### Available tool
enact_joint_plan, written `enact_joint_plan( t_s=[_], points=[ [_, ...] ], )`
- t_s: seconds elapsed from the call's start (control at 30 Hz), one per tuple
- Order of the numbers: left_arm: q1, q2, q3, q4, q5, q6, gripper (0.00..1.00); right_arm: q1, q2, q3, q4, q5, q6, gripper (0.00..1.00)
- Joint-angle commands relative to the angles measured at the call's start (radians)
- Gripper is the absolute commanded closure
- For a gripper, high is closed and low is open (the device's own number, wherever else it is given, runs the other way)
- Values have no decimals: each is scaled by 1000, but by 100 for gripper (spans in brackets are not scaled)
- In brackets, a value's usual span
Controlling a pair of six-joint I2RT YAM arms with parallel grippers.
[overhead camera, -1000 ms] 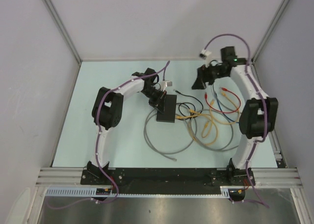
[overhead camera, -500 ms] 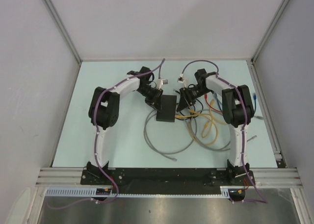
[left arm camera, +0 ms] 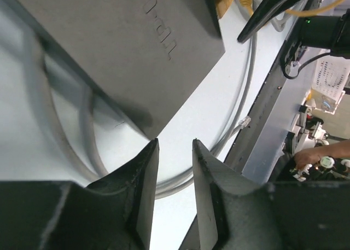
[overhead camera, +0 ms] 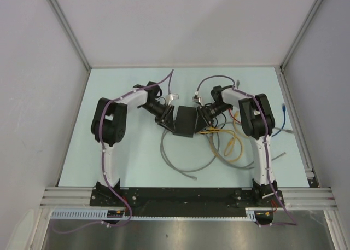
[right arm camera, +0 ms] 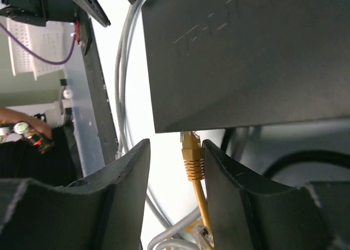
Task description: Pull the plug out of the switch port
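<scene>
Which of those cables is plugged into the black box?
The yellow cable: its plug enters the edge of the switch, between the fingers of the right tool. The grey cable shows a loose end.

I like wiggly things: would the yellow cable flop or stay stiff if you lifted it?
Probably floppy: the yellow cable lies in loose loops. Its plug looks hard and stubby, so likely stiff. The switch is small and flat, so a tug might drag it.

Matte blk plastic switch (right arm camera: 246, 58)
</scene>
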Motion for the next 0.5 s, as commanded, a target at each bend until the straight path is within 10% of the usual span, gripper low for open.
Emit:
enact_joint_plan(
  t_s=[0.0, 0.47],
  points=[
    [-10, 7, -1, 23, 57, -19, 62, 12, 49, 20, -62, -51, -30, 54],
    [-12, 87, 73, 29, 20, -44, 64, 5, 89, 13, 90, 5, 167, 64]
  ],
)
